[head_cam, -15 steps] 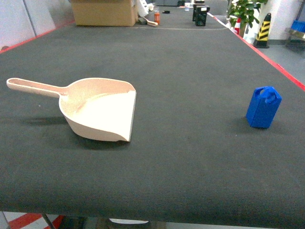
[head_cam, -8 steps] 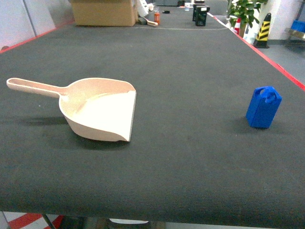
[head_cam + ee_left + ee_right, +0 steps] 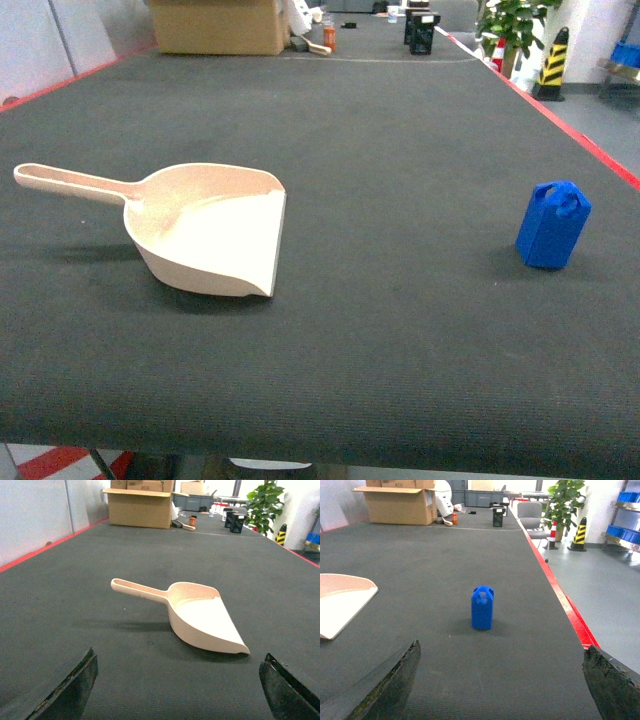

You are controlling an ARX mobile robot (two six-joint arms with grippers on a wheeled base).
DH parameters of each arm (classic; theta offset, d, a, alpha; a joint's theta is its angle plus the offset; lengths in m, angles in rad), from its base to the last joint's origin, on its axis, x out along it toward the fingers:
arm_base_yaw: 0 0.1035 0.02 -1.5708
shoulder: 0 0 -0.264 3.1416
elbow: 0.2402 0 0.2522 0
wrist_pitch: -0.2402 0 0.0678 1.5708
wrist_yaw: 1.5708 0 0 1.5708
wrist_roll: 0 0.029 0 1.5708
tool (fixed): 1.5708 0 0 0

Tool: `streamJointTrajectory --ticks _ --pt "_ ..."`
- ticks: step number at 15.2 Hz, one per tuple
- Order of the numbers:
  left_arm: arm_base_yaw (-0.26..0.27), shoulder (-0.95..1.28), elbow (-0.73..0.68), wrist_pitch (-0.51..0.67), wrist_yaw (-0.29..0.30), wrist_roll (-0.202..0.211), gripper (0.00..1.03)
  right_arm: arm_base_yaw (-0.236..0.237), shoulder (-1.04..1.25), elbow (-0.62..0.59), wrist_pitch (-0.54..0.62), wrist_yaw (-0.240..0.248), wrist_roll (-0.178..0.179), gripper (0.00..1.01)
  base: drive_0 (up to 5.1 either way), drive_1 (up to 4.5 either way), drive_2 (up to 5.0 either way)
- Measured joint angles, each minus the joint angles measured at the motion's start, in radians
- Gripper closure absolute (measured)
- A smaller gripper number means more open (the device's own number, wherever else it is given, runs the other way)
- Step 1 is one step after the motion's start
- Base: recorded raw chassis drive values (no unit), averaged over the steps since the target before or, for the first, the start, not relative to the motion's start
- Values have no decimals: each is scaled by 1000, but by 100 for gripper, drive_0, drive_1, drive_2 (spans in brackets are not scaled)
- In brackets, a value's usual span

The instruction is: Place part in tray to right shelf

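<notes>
The blue part (image 3: 552, 225) stands upright on the dark carpeted table (image 3: 400, 150), at its right side; the right wrist view shows the part (image 3: 482, 607) straight ahead. The cream tray (image 3: 210, 238) lies flat at the left, handle pointing left, wide flat edge facing right; the tray (image 3: 200, 615) also shows in the left wrist view. My left gripper (image 3: 177, 687) is open, well short of the tray. My right gripper (image 3: 500, 682) is open with nothing between its fingers, short of the part. Neither gripper shows in the head view. The right shelf is in view.
A cardboard box (image 3: 217, 25) stands at the table's far end, with small black items (image 3: 422, 32) beside it. A red strip (image 3: 565, 605) marks the table's right edge, with grey floor beyond. A potted plant (image 3: 563, 502) and a striped cone (image 3: 579, 527) stand on that floor.
</notes>
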State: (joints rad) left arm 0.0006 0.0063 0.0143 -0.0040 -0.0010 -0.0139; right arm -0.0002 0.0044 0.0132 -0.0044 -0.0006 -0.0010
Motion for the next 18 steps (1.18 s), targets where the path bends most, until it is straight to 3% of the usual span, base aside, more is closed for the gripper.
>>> streamJointTrajectory --ticks 13,14,15,16,18 --pt "0 0 0 -2 -1 0 5 0 0 0 0 0 0 3 0 0 0" --pt "-23 42 7 -32 -49 20 5 0 0 0 0 0 0 3 0 0 0" --pt "-25 138 13 15 -41 18 5 0 0 0 0 0 0 3 0 0 0" --pt "-24 262 26 115 -19 -23 5 0 0 0 0 0 0 3 0 0 0" --pt "12 564 103 354 74 -157 5 0 0 0 0 0 0 3 0 0 0"
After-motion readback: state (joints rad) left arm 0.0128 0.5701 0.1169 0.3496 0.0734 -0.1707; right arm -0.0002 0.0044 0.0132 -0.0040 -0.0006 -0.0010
